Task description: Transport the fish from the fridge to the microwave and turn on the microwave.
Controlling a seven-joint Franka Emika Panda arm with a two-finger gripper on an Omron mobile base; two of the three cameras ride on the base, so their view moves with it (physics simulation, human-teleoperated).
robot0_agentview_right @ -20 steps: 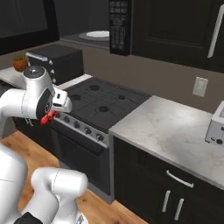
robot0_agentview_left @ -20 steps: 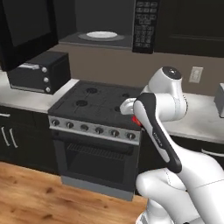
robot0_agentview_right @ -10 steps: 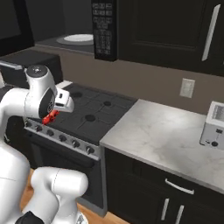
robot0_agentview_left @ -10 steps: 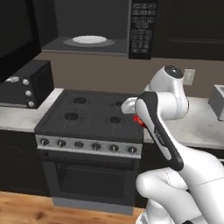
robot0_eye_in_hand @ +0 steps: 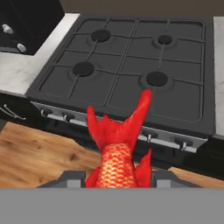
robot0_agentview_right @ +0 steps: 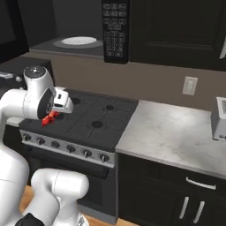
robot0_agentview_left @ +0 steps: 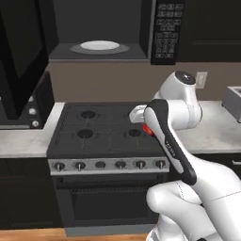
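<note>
End effector [robot0_eye_in_hand: 117,177] narrowly parted, fingers pinching the red-orange fish [robot0_eye_in_hand: 117,151] in front of the black stove [robot0_eye_in_hand: 131,65]

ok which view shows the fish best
The hand view: the fish shows close up, scaly red-orange body and forked tail clear, held in front of the stove. The left base view gives a red sliver behind the arm; the right base view a small red piece under the hand.
</note>
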